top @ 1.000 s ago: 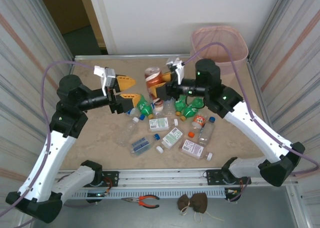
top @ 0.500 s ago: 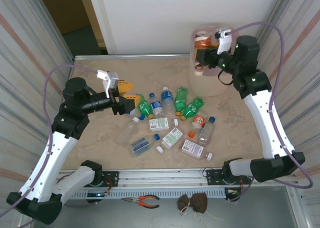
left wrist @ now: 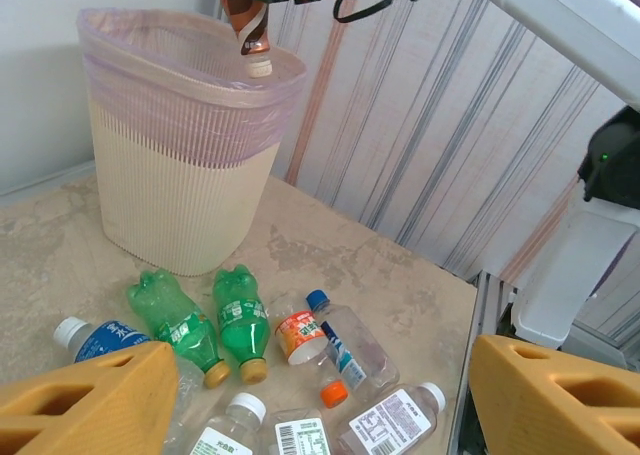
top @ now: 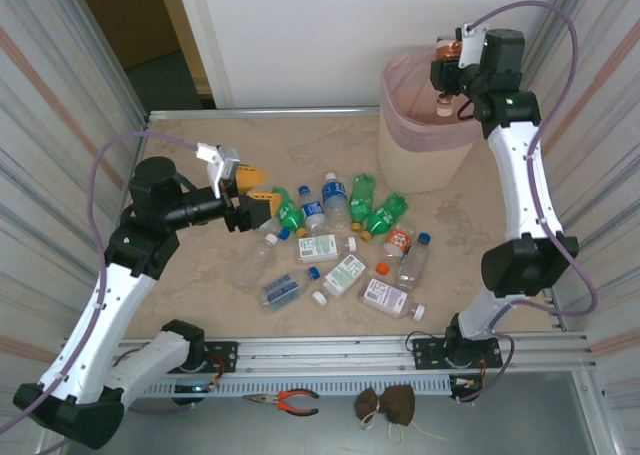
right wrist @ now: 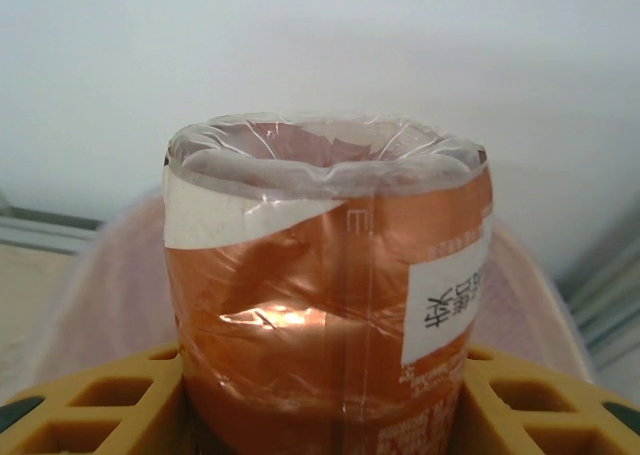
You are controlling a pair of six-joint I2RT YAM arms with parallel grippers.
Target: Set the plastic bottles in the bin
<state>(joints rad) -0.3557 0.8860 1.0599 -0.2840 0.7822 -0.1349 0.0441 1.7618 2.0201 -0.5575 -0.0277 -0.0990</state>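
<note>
So the right gripper [top: 447, 65] is way up over the bin [top: 420, 165] now; a second ago it was just as high over the pile in front of the bin. Its jaws are clamped on an orange-labelled bottle [right wrist: 325, 285], hanging cap-down right above the bin's mouth. Looks ready to drop, imo. The left gripper [top: 262, 192] has barely budged: jaws open, empty, at the pile's end farthest from the bin, beside a green soda bottle [top: 290, 213].
</note>
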